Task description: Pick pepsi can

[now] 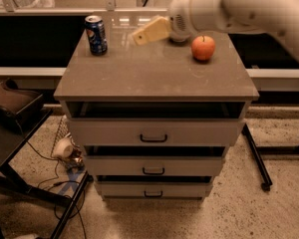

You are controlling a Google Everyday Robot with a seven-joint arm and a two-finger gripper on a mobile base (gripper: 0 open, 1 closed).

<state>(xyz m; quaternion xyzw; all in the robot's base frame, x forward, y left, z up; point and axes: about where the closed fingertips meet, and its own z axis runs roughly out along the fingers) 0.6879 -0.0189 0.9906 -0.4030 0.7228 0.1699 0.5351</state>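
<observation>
The pepsi can, blue with a silver top, stands upright at the back left of the brown cabinet top. My gripper, cream-coloured on a white arm reaching in from the upper right, hovers over the back middle of the top. It points left toward the can, about a can's width to its right, and touches nothing. An orange-red apple sits at the back right, just right of the gripper's wrist.
The cabinet has three drawers with dark handles; the top one is slightly open. A metal rail and shelf run behind the cabinet. Cables and a small white object lie on the floor at the left.
</observation>
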